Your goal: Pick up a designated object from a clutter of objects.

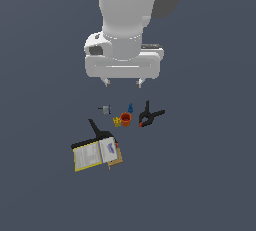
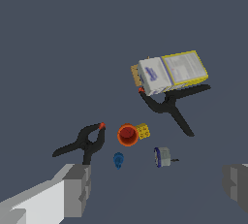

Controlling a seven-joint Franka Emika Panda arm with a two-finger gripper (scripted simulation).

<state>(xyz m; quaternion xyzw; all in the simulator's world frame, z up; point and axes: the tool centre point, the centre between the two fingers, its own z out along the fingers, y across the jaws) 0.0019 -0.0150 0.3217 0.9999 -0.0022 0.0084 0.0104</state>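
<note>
The gripper hangs above the clutter with its fingers spread wide apart and empty. The small blue object lies just beside the orange cup and near 1 black clamp, so a slightly off descent risks bumping either neighbour.

White arm hangs straight down, wrist vertical, gripper held in the air, its two short fingers spread wide apart, holding nothing.

Flat floor — dark slate-blue.
</note>
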